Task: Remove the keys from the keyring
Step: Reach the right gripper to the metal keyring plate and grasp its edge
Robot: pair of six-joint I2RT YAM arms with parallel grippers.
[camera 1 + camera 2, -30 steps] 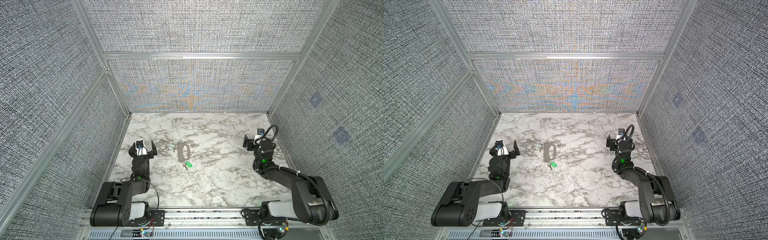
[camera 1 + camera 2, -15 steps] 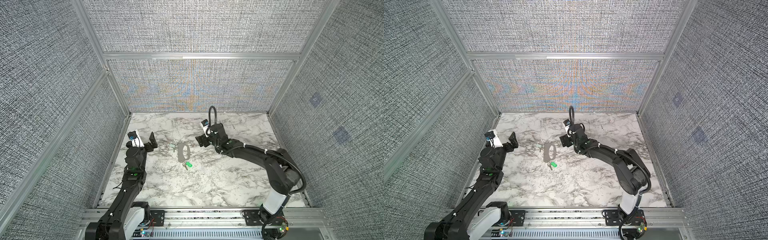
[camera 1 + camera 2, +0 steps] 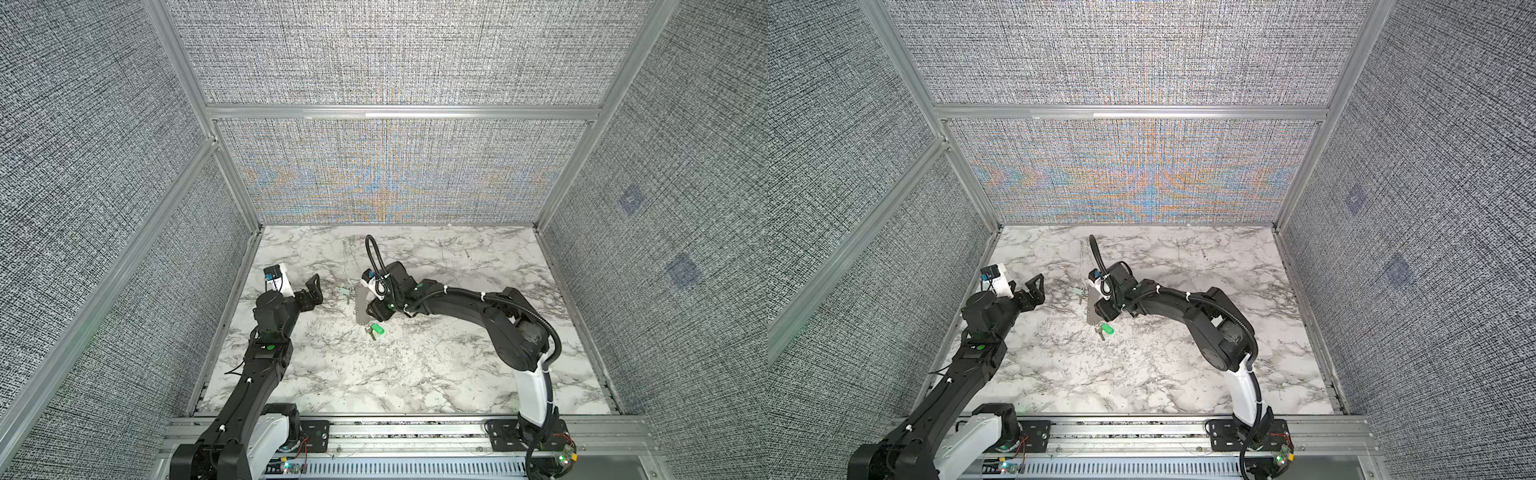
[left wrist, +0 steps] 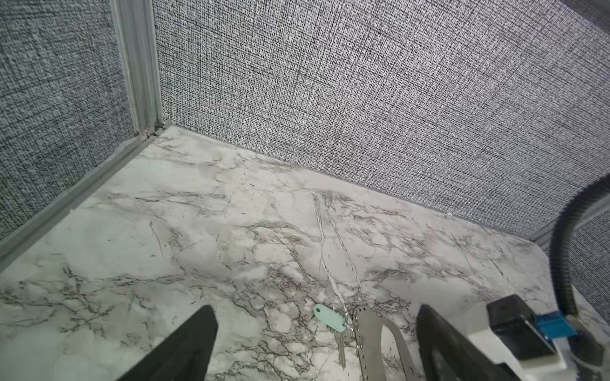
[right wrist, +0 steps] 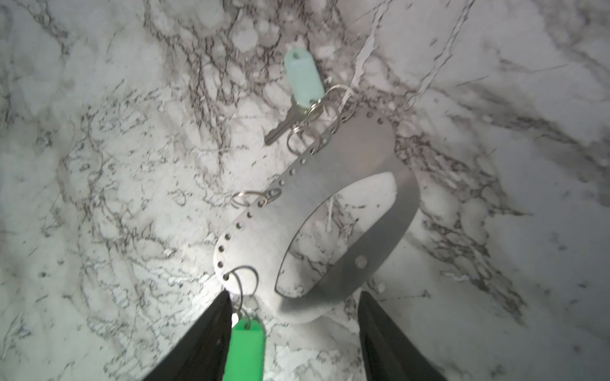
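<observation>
The keyring (image 5: 280,224) lies flat near the middle of the marble-patterned tabletop (image 3: 415,374), a little toward its left edge, with the keys (image 5: 282,128) ringed to it. The right gripper (image 5: 292,297) straddles one end, jaws apart and gripping nothing. The left gripper (image 3: 298,289) hovers with its jaws wide. Closing there could pinch the green tag (image 5: 246,349) too, or skid the thin plate. Grey woven walls enclose everything.
</observation>
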